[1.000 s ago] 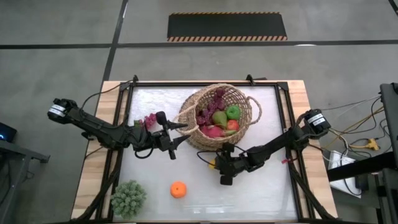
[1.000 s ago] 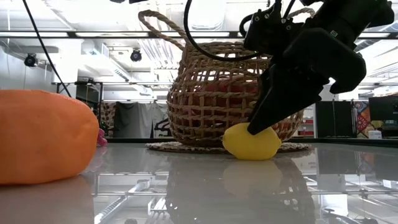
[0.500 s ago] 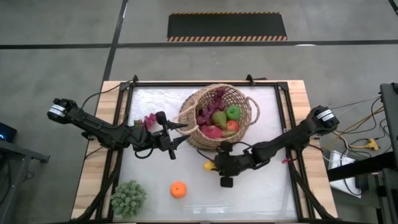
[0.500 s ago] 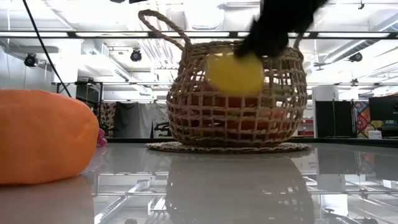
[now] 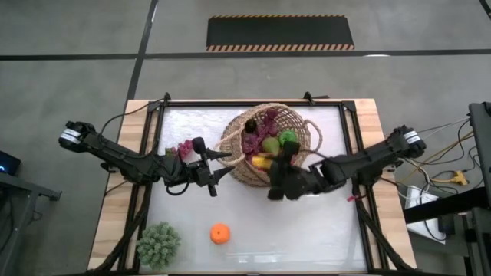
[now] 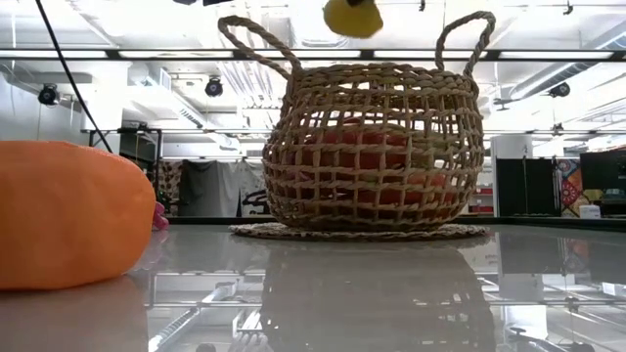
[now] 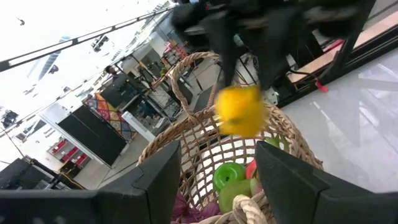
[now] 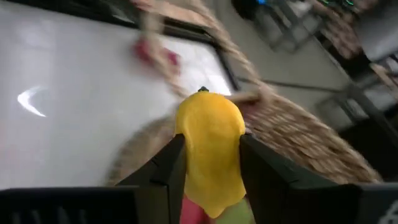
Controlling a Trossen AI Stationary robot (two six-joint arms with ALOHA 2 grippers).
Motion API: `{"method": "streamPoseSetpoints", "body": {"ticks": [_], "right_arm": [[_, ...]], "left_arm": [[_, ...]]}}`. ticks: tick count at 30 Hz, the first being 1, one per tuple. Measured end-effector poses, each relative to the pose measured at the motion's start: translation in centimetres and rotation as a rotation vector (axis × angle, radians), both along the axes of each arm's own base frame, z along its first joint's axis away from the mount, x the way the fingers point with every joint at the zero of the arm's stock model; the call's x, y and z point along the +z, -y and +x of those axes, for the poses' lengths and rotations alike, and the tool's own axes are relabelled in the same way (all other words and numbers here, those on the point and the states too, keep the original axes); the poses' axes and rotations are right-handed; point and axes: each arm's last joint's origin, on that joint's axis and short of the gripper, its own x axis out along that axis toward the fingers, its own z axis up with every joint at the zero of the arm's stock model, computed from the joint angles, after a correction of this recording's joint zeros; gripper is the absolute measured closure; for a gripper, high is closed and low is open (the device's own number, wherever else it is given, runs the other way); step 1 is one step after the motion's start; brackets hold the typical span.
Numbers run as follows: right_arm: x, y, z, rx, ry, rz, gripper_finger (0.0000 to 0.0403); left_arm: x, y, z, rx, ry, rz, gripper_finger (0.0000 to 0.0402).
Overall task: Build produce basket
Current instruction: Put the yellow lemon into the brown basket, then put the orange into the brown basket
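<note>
The tan wicker basket [image 5: 268, 142] stands on its flat base at the table's far middle, with a green apple [image 5: 288, 138], a pear and purple grapes inside. My right gripper [image 5: 273, 165] is shut on a yellow lemon [image 5: 263, 161] over the basket's near rim; in the low view the lemon [image 6: 352, 15] hangs between the handles. My left gripper [image 5: 224, 162] stands level at the basket's left side, open, with a handle loop [image 7: 247, 208] between its fingers. I cannot tell whether they touch it. My right gripper pinches the lemon's two long sides [image 8: 186, 146] between its two fingers [image 8: 163, 171], its pointed tip sticking out beyond them. The fingers come slanting down from the table's right and near side. The lemon is lifted clear, above the basket's rim.
An orange [image 5: 220, 233] lies near the table's front edge and fills the left of the low view [image 6: 59, 215]. A green spiky bunch [image 5: 159, 244] sits at the near left corner. A pink-purple grape bunch [image 5: 184, 148] lies beside the left arm. Bare tabletop at the near right.
My right gripper has lifted the lemon off the table in front of the basket, carrying it up and toward the far edge until it hangs over the basket's near rim. The gripper has tipped as it rose.
</note>
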Motion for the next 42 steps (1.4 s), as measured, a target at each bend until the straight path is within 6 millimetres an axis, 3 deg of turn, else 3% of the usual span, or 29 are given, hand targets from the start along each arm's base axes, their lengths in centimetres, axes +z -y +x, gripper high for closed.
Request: {"method": "streamPoseSetpoints", "body": {"ticks": [15, 19, 23, 27, 32, 42], "right_arm": [[-1.2, 10.7, 1.7, -0.426, 0.047, 0.152, 0.0272], [-1.7, 13.0, 2.0, -0.513, 0.065, 0.185, 0.0240], [-2.1, 14.1, 2.1, -0.539, 0.075, 0.200, 0.0192], [-1.7, 13.8, 2.0, -0.519, 0.092, 0.209, 0.0156], [-0.9, 12.0, 1.6, -0.465, 0.112, 0.217, 0.0146], [0.4, 3.5, 0.3, -0.225, 0.139, 0.174, 0.0152]], "left_arm": [[0.0, 0.0, 0.0, 0.000, 0.000, 0.000, 0.0212], [0.0, 0.0, 0.0, 0.000, 0.000, 0.000, 0.0212], [0.0, 0.0, 0.0, 0.000, 0.000, 0.000, 0.0212], [0.0, 0.0, 0.0, 0.000, 0.000, 0.000, 0.0212], [0.0, 0.0, 0.0, 0.000, -0.001, 0.000, 0.0212], [0.0, 0.0, 0.0, 0.000, -0.001, -0.001, 0.0212]]}}
